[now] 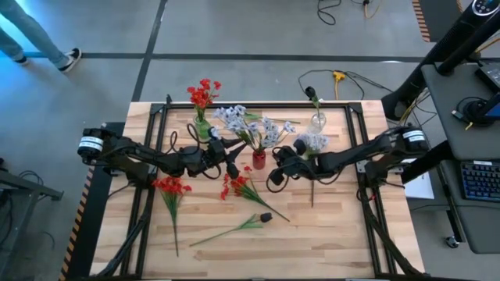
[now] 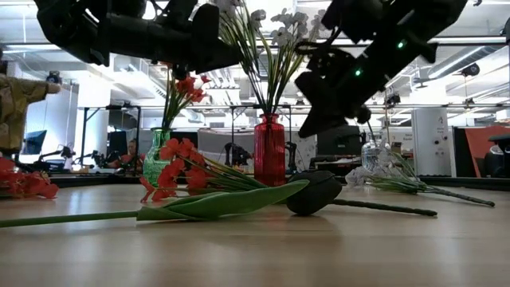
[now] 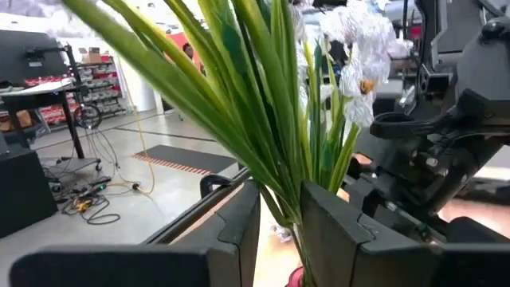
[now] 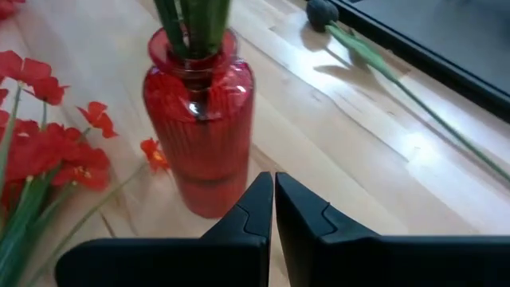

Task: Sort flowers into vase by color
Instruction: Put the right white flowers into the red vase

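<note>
The left end effector (image 3: 279, 231) is partly open around the white flowers (image 1: 254, 127) in the red vase (image 4: 199, 119); the closed right end effector (image 4: 273, 211), at three o'clock, is beside it.

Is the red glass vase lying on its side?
No, the red glass vase stands upright on the wooden table, green stems rising from its mouth.

We see grey concrete floor (image 1: 234, 31) around the wooden table (image 1: 328, 242), a keyboard desk (image 1: 476, 176) beside it, yellow cable (image 1: 337, 76) behind it, a person's legs (image 1: 35, 43) far off.
</note>
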Robot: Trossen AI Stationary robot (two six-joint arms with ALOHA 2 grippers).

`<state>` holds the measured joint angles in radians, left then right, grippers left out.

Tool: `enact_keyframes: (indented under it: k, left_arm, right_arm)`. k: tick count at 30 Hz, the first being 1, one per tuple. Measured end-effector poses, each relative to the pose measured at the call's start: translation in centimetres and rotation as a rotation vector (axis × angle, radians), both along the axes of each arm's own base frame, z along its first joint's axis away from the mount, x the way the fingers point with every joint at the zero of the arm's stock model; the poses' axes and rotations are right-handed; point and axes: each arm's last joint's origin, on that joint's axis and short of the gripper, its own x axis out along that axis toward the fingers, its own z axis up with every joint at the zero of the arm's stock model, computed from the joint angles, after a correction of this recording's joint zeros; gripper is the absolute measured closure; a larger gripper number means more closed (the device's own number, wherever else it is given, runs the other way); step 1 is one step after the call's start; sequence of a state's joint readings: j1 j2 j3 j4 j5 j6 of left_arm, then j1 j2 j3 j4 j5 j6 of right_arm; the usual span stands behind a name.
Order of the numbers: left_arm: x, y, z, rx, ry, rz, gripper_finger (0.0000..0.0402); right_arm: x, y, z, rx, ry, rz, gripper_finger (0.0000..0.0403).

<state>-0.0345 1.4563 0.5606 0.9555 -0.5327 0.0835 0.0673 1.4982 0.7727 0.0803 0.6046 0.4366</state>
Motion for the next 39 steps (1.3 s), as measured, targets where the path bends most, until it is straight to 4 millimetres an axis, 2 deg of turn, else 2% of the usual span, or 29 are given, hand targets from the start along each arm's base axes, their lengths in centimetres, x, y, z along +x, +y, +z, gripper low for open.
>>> enact_keyframes:
  k: [9,15,19,26,29,34,39]
  left_arm:
    - [0.0,0.0,-0.4,0.045,0.063,0.004,0.0341]
    - [0.0,0.0,-0.4,-0.042,0.019,0.002,0.0354]
    - [-0.1,0.0,-1.0,-0.097,0.029,0.003,0.0326]
    - [-0.1,-0.1,-1.1,-0.082,0.040,-0.039,0.0227]
    - [-0.1,0.0,-0.8,-0.054,0.037,-0.044,0.0198]
    - [0.1,0.6,-0.4,-0.053,0.022,-0.023,0.0186]
    - [0.3,1.1,-0.1,-0.059,0.012,-0.023,0.0195]
  right_arm:
    - [0.8,0.1,-0.8,0.003,-0.033,0.002,0.0394]
    - [0.8,0.1,-0.8,0.004,-0.032,0.002,0.0394]
    - [0.8,0.1,-0.9,0.004,-0.030,0.002,0.0394]
    - [0.8,0.1,-0.8,0.003,-0.030,0.004,0.0394]
    - [0.8,0.1,-0.9,0.004,-0.029,0.006,0.0394]
    - [0.8,0.1,-0.9,0.006,-0.028,0.012,0.0394]
    - [0.8,0.1,-0.8,-0.001,-0.023,0.019,0.0394]
